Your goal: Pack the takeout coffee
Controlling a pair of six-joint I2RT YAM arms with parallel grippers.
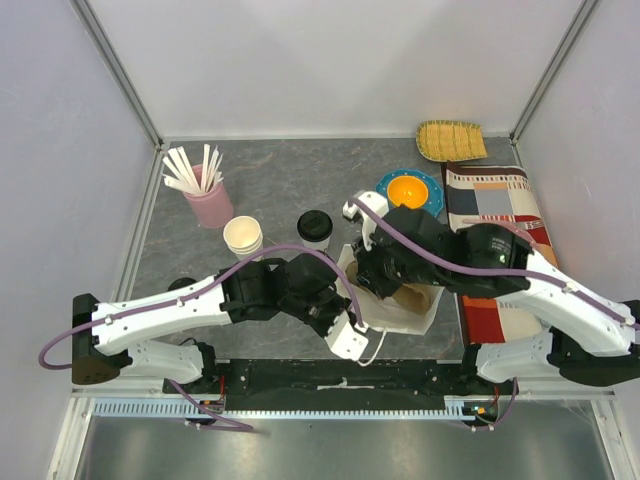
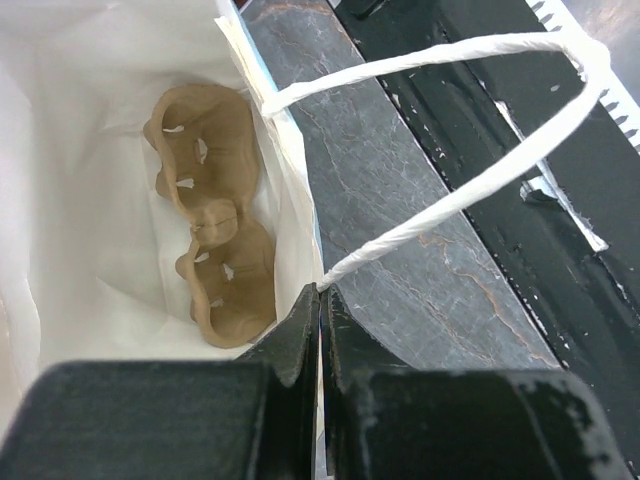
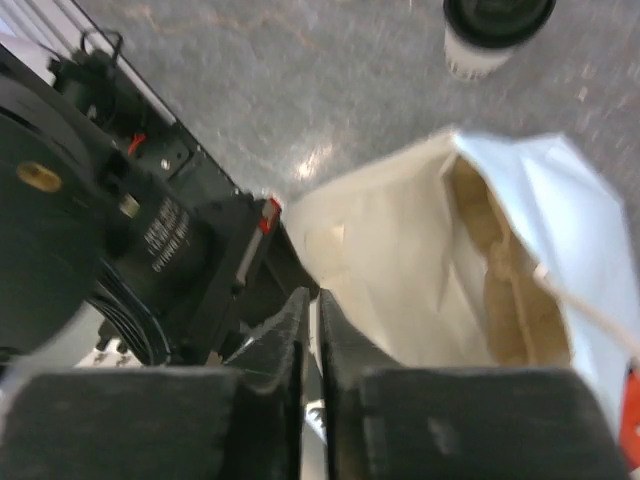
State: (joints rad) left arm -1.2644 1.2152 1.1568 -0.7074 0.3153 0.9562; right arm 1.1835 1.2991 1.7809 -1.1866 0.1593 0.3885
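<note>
Pinching the rim of the bag (image 2: 60,200), left tool (image 2: 320,296) clamps paper; right tool (image 3: 312,302) is shut on nothing. That takeout coffee (image 1: 314,228) beyond them looks light and squashable. Grip gently under the lid (image 3: 497,12).

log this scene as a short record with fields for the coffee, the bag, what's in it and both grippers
coffee: takeout coffee upright on the table, lid on, outside the bag
bag: white paper bag, mouth open
in bag: brown cup carrier, no cup in it
left gripper: shut on the bag's rim
right gripper: shut, empty, above the bag
</note>
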